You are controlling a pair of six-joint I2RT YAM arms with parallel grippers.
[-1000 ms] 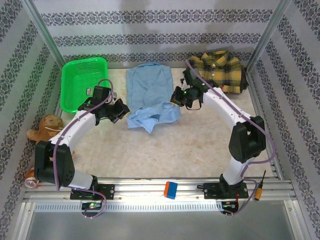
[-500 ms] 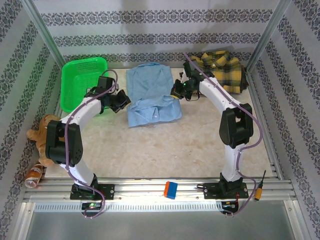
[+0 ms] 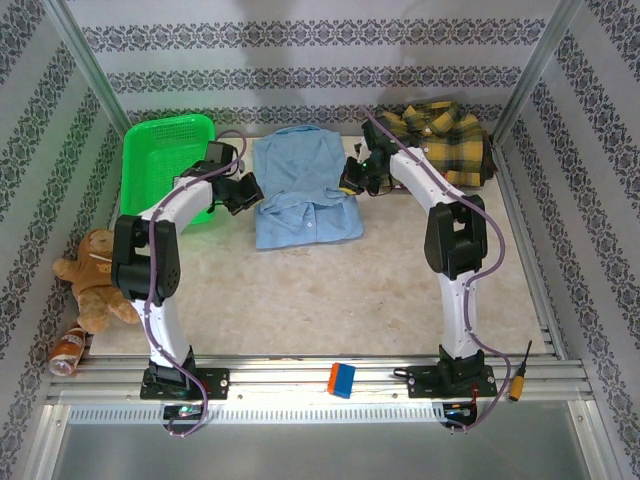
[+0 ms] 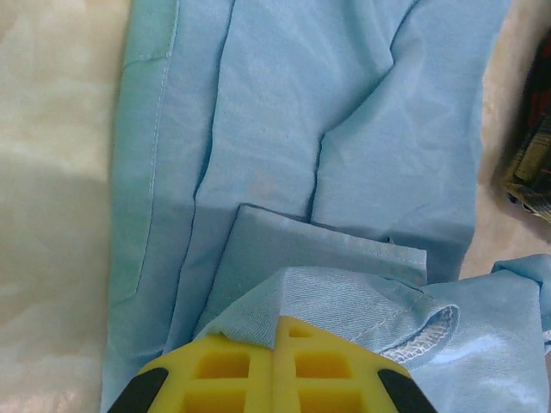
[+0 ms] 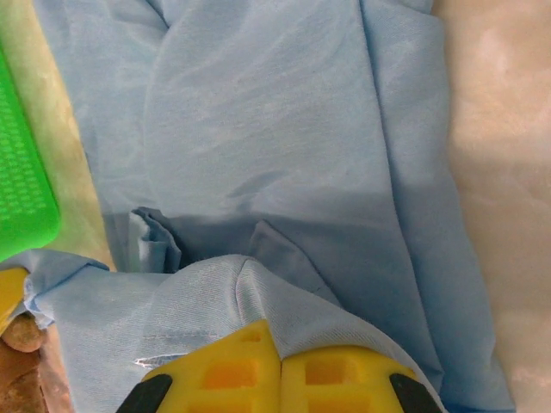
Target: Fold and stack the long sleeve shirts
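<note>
The light blue long sleeve shirt (image 3: 305, 190) lies at the back middle of the table, its near half doubled over onto its far half. My left gripper (image 3: 246, 192) is shut on the fold's left edge, and its yellow fingers (image 4: 224, 370) pinch blue cloth (image 4: 344, 301). On the fold's right edge my right gripper (image 3: 353, 180) is shut too, with blue cloth (image 5: 215, 292) caught between its fingers (image 5: 344, 374). The yellow-and-dark plaid shirt (image 3: 440, 135) sits folded at the back right corner, apart from both grippers.
A green mesh basket (image 3: 165, 165) stands at the back left, close to the left arm. A teddy bear (image 3: 95, 275) and a bottle (image 3: 68, 350) lie by the left wall. An orange-blue block (image 3: 342, 380) and a screwdriver (image 3: 520, 375) rest on the front rail.
Both grippers have moved away from the bases with the blue shirt's near edge, laying it over the far half. The fold now lies flatter and the arms reach farther.
</note>
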